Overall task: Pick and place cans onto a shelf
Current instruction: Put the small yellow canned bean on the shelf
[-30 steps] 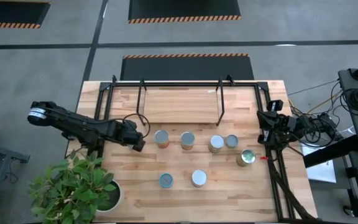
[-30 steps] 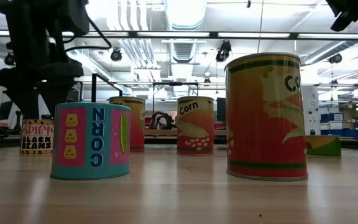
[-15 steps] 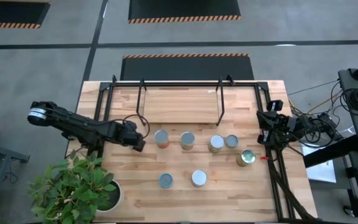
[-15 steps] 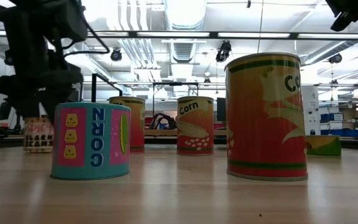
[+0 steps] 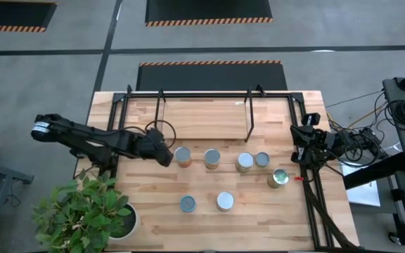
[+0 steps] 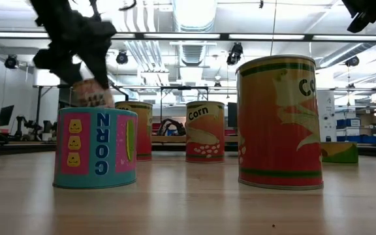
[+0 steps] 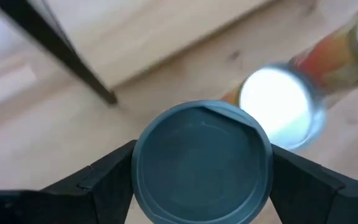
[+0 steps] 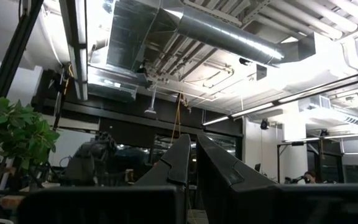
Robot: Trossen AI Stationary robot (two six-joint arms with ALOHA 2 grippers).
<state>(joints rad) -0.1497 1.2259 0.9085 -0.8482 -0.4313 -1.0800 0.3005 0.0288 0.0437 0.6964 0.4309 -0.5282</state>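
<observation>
My left gripper [image 5: 163, 152] is shut on a can with a blue-grey top [image 7: 202, 163] and a tan label [image 6: 90, 95]. It holds the can in the air near the table's left side, in front of the shelf [image 5: 202, 116] of black rods and a light board. Several more cans stand upright on their bases on the table: a silvery-topped one [image 5: 183, 156] just right of the gripper, a row beyond it [image 5: 244, 162], and two nearer ones [image 5: 188, 204] [image 5: 225, 202]. My right gripper [image 8: 193, 158] waits shut at the table's right edge, pointing up. My left gripper pinches the can between its two fingers [image 7: 107, 183], which sit on opposite sides of the can's side wall [image 7: 140, 186] just below the top rim. The fingers slant down from above and from the table's left. The can hangs clear of the table, tilted.
A potted plant [image 5: 90, 211] stands at the near left corner. The shelf's black rod [image 7: 55, 43] and board edge lie just beyond the held can. In the low view a blue corn can [image 6: 95, 147] and a big orange can [image 6: 279, 121] stand in the foreground.
My left gripper has taken the can up off the table. It has risen and shifted a little toward the table's right and far side, tipping as it went. The can stood on the table a second ago and now hangs tilted above the blue corn can's height.
</observation>
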